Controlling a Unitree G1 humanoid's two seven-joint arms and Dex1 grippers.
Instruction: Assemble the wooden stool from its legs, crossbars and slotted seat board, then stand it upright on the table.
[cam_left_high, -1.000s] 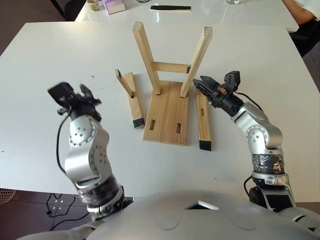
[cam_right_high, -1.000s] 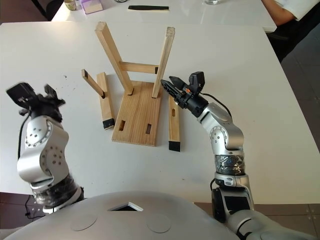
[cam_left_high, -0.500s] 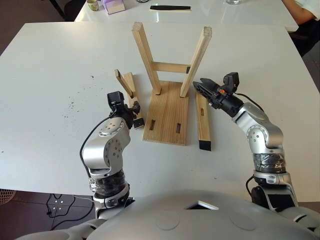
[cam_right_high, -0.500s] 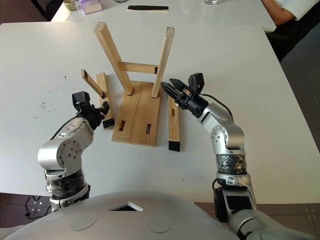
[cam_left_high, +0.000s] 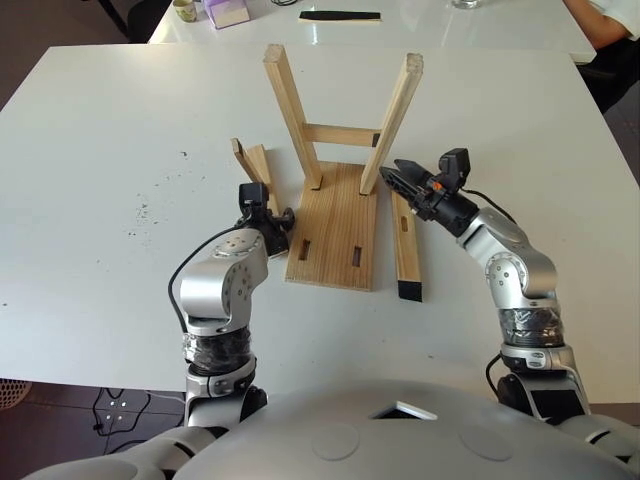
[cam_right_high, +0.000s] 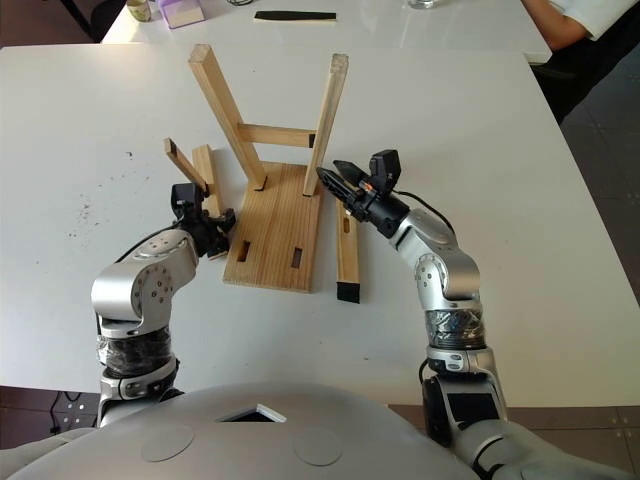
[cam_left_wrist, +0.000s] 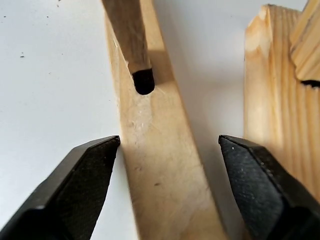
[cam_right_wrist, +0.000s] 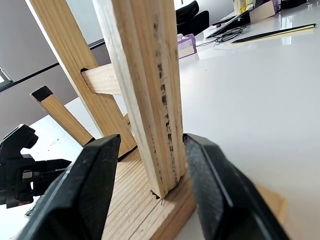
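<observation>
White table (cam_left_high: 90, 130), dark floor (cam_left_high: 30, 40)

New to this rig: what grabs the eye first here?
Mid-table, two legs and a crossbar stand up from the flat seat board. The right gripper, open, straddles one leg's base; the left gripper, open, straddles a loose leg beside the board.

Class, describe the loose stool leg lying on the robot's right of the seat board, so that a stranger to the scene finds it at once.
On the white table lies the seat board with two legs standing in it. Along its right edge lies a single leg, flat. Unlike the leg on the left, it carries no crossbar, just an empty slot.
</observation>
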